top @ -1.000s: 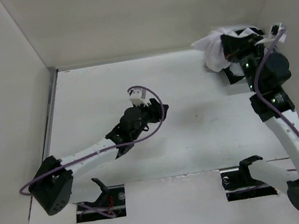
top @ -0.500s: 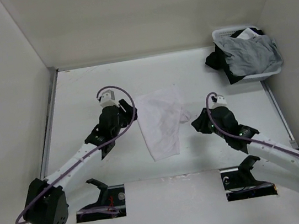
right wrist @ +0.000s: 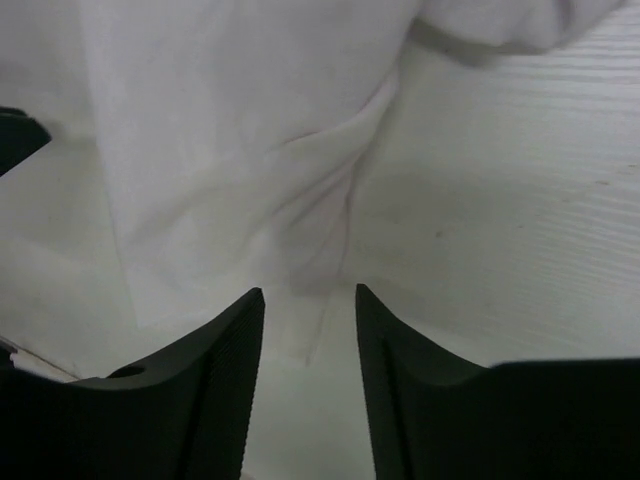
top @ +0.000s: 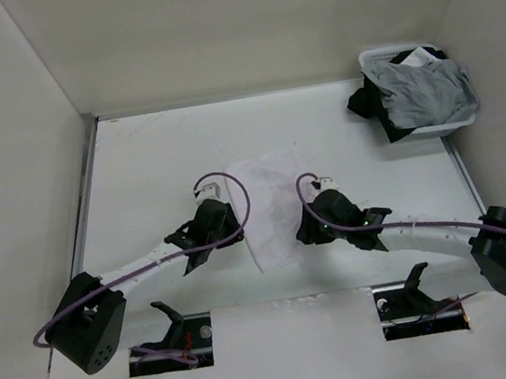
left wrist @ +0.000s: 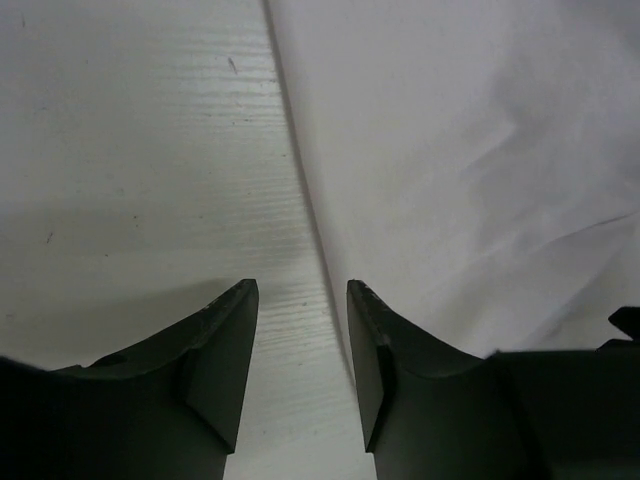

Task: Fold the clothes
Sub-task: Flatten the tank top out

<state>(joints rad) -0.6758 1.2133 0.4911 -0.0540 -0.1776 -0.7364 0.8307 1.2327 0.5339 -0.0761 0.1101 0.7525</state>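
The clothes, a thin white top (top: pixel 270 208), lie spread on the table between my two arms. In the left wrist view the top (left wrist: pixel 460 150) fills the right side. Its straight edge runs down toward the gap of my left gripper (left wrist: pixel 300 290), close by the right finger. That gripper (top: pixel 223 231) is open and holds nothing. My right gripper (top: pixel 307 231) hangs low at the top's right side. Its jaws (right wrist: pixel 309 292) stand open and empty over a wrinkled fold of the fabric (right wrist: pixel 230 130).
A white basket (top: pixel 375 61) stands at the back right corner with a grey garment (top: pixel 428 89) and a black garment (top: pixel 368 103) hanging over its rim. White walls close in the table on the left, back and right.
A second ago my right gripper held the white top at the basket. The top now lies on the table, released, and both grippers have moved in low at its near sides.
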